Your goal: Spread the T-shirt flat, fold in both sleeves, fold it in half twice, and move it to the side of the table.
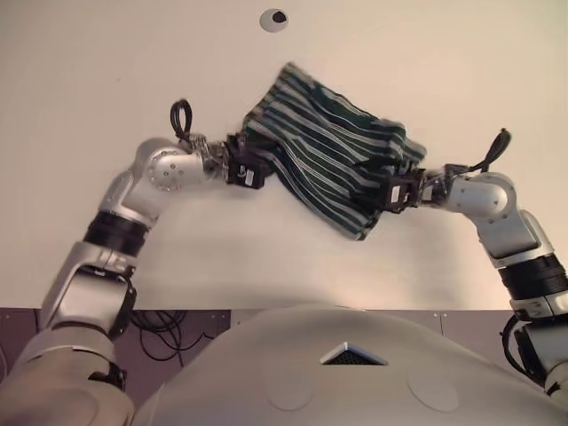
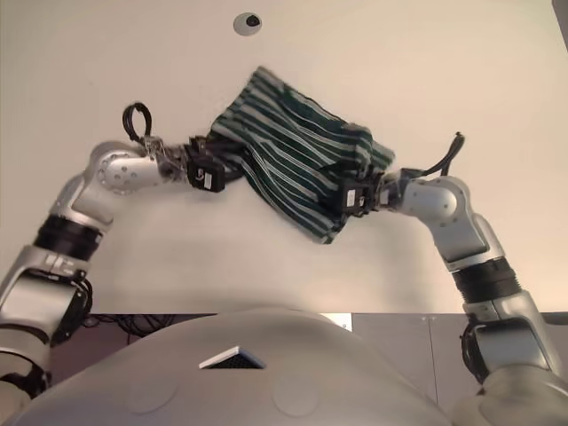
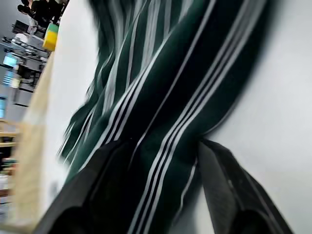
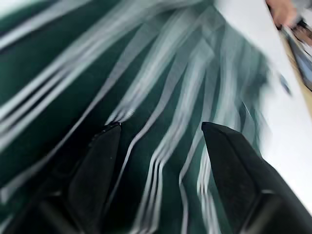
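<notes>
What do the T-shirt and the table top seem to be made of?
T-shirt: soft knit fabric, perhaps cotton, matte; it sags and bunches into folds, dark green with pale stripes. Table: hard smooth top, perhaps laminate or painted board, cream, low sheen; it lies flat and even.

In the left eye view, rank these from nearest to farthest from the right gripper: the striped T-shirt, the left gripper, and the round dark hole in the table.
1. dark green white-striped T-shirt, gripped by the right gripper itself.
2. left gripper, across the shirt, on the left.
3. round dark hole in the cream tabletop, far side.
</notes>
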Tool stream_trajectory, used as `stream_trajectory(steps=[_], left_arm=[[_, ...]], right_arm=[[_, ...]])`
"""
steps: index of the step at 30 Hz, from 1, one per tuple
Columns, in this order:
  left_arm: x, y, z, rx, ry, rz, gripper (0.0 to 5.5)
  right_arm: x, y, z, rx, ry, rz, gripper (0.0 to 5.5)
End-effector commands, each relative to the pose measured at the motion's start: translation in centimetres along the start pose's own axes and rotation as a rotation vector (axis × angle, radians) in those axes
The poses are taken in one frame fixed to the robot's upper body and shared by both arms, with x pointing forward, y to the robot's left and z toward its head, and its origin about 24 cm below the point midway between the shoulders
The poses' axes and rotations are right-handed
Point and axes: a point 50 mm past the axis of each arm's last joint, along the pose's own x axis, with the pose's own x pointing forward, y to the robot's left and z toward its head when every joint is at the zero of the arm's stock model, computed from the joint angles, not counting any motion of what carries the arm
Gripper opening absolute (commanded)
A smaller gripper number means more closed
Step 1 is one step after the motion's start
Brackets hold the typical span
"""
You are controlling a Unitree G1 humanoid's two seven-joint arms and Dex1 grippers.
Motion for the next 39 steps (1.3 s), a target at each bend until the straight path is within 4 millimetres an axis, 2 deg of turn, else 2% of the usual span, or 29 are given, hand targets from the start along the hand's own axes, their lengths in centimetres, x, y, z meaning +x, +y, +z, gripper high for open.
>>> stream_trajectory(steps=[1,4,7,10,13,15,17,19,22,24,27,30,34,39], left_arm=[[0.6,1.4,-3.9,0.43,0.249,-0.075,2.39],[0.5,2.6,-5.2,0.533,0.306,-0.034,2.39],[-0.4,2.1,-6.8,0.538,0.339,-0.027,2.39],[-1.7,1.4,-7.2,0.383,0.3,0.058,2.39],[-3.3,1.5,-7.1,0.176,0.234,0.216,2.39],[-4.0,0.8,-6.2,0.031,0.131,0.278,2.39],[-4.7,-1.4,-4.1,-0.129,-0.045,0.255,2.39],[-5.8,-5.1,-1.2,-0.239,-0.203,0.119,2.39],[-7.5,-10.5,1.8,-0.351,-0.285,-0.062,2.39],[-8.3,-12.9,3.3,-0.385,-0.306,-0.127,2.39],[-8.6,-14.1,3.7,-0.269,-0.287,-0.182,2.73],[-8.8,-13.8,3.9,-0.18,-0.294,-0.163,3.07],[-7.8,-13.7,5.3,-0.076,-0.36,-0.112,3.24],[-7.3,-14.1,5.4,-0.002,-0.353,-0.111,3.24]], right_arm=[[5.3,3.3,5.2,0.041,-0.251,0.25,3.04],[7.7,1.1,7.3,0.046,-0.345,0.094,3.04],[7.1,-1.0,7.1,0.096,-0.357,-0.078,3.04],[4.1,-2.3,6.1,0.189,-0.377,-0.199,3.04],[0.7,-2.5,5.6,0.288,-0.427,-0.259,3.04],[-1.8,-2.3,4.8,0.328,-0.406,-0.293,3.04],[-4.7,-0.9,3.1,0.347,-0.32,-0.297,3.04],[-7.4,1.8,1.3,0.41,-0.219,-0.239,3.04],[-11.3,7.0,-1.0,0.539,-0.03,-0.167,3.04],[-12.8,9.1,-1.2,0.58,0.025,-0.151,3.04],[-12.6,10.9,-0.6,0.513,0.073,-0.072,3.6],[-11.1,11.7,-0.6,0.291,0.116,-0.013,3.96],[-8.6,11.9,-0.1,0.081,0.056,-0.02,3.96],[-7.0,11.8,-0.3,-0.05,0.035,0.007,3.96]])
